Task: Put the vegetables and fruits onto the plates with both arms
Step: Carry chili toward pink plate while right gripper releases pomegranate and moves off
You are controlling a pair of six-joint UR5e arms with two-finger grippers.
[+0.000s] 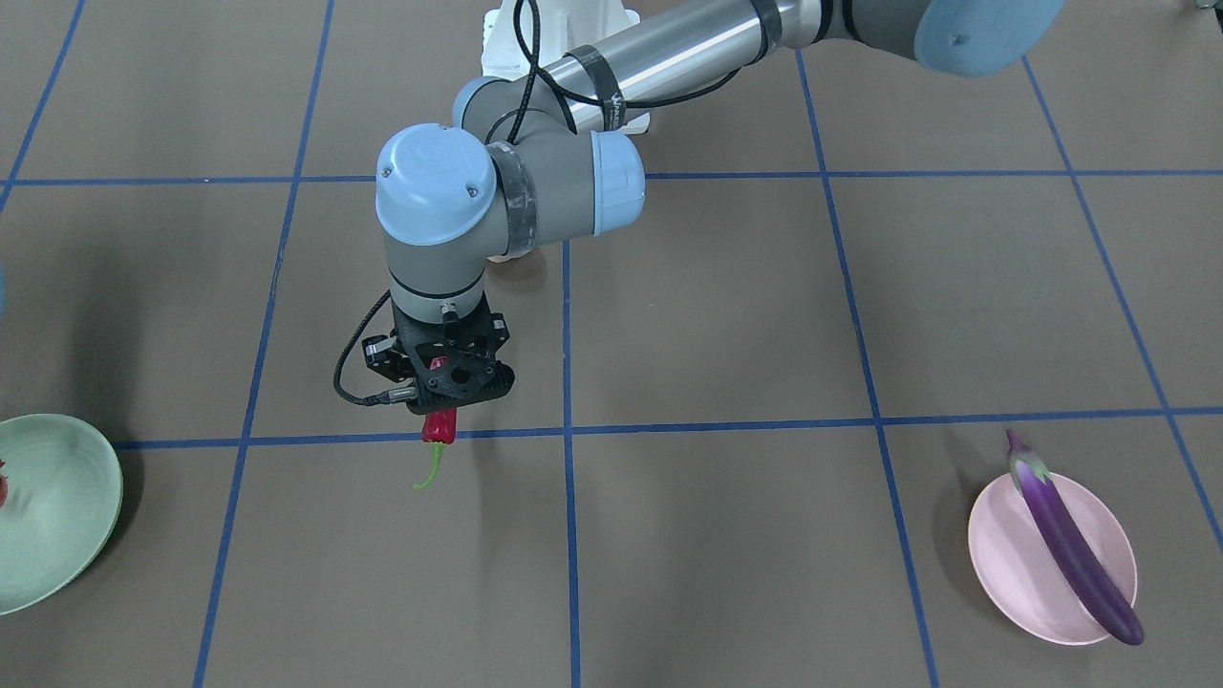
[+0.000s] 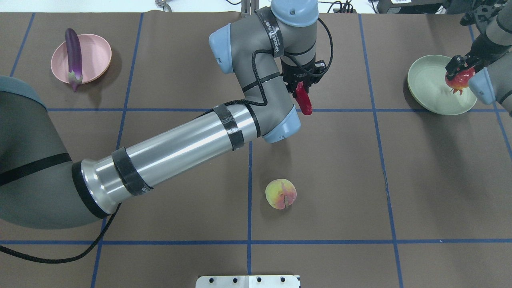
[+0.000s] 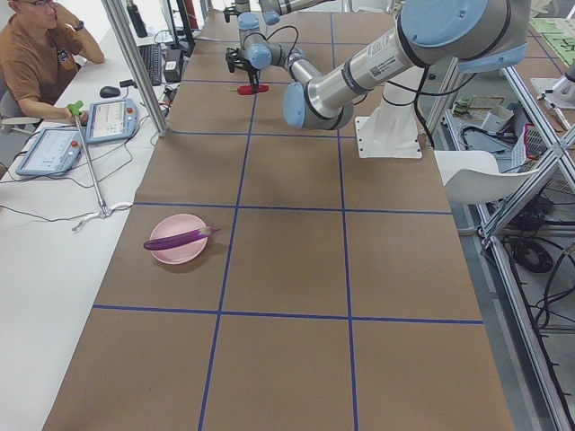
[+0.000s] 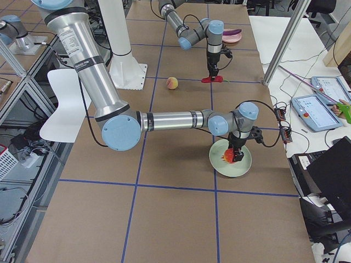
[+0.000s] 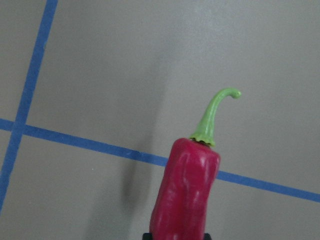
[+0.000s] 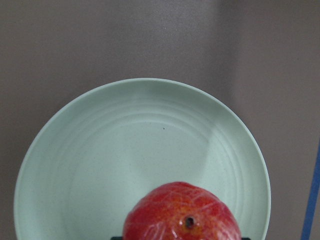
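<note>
Loose peach (image 2: 281, 194) sits on the table nearest the robot; probably light and smooth and apt to roll, so grip across its widest middle; left gripper (image 1: 441, 382) clamps the chili (image 2: 304, 102) around its middle, stem dangling, apparently clear of the table; right gripper (image 2: 460, 68) grips the pomegranate (image 2: 460, 80) over the mint plate (image 2: 428, 80); eggplant (image 2: 73, 54) lies across the pink plate (image 2: 96, 56).

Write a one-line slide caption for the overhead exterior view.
Left gripper holds the red chili, right gripper holds the pomegranate over the green plate; eggplant lies on the pink plate, peach unplaced.
</note>
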